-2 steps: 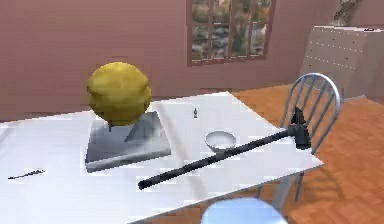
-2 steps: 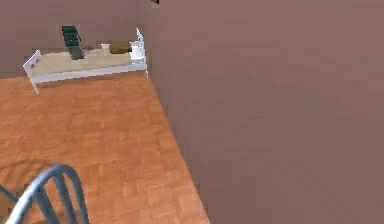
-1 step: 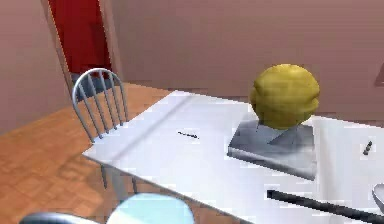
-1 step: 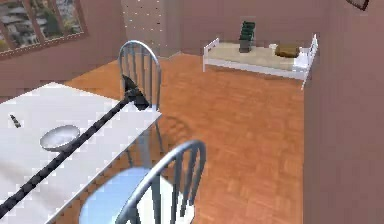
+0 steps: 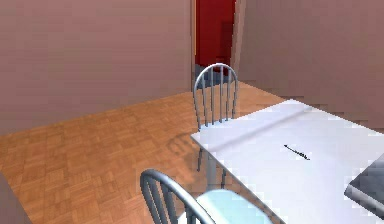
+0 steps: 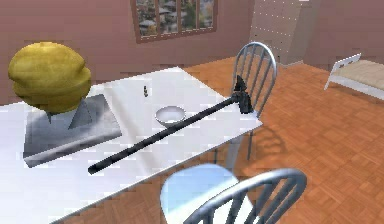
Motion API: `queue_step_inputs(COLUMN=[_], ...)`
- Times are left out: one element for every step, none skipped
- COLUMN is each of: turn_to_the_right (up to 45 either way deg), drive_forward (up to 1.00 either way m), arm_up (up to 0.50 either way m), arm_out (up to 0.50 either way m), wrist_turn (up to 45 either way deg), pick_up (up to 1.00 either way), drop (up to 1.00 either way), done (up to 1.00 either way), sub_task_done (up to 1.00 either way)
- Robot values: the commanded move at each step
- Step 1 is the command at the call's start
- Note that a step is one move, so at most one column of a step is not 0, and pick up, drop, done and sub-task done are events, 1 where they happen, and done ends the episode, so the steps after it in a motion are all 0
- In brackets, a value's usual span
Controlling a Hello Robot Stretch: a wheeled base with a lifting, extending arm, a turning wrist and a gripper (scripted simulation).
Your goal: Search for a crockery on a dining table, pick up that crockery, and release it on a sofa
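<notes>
Small white bowl (image 6: 170,115) is seen on the table (image 6: 200,88), roughly mid-top and nearer the edge with the chairs. A long dark rod (image 6: 140,147) with a thicker head is laid diagonally across the table top, just beside the bowl; contact cannot be told. A small dark item (image 6: 147,91) is set farther in on the table, apart from the bowl. A yellow rounded sculpture (image 6: 50,72) is carried on a grey slab base (image 6: 85,128) toward the table's other end.

Pincer state: cannot be told.

A metal spindle-back chair (image 6: 255,68) is placed at the table's corner near the rod's head. A second chair with a pale blue seat (image 6: 205,190) is drawn up to the table's near edge. A framed window (image 6: 175,15) is set in the wall beyond the table. Wood floor (image 6: 310,130) surrounds the table.

In the forward view a thin dark sliver (image 5: 297,152) is seen on the table, and a red door (image 5: 215,30) is visible beyond it.
</notes>
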Motion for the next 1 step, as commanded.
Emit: queue_step_inputs(turn_to_the_right=[0.0], drive_forward=[0.0], arm_up=[0.5], arm_out=[0.0], wrist_turn=[0.0], pick_up=[0.0], drop=[0.0], done=[0.0], sub_task_done=[0.0])
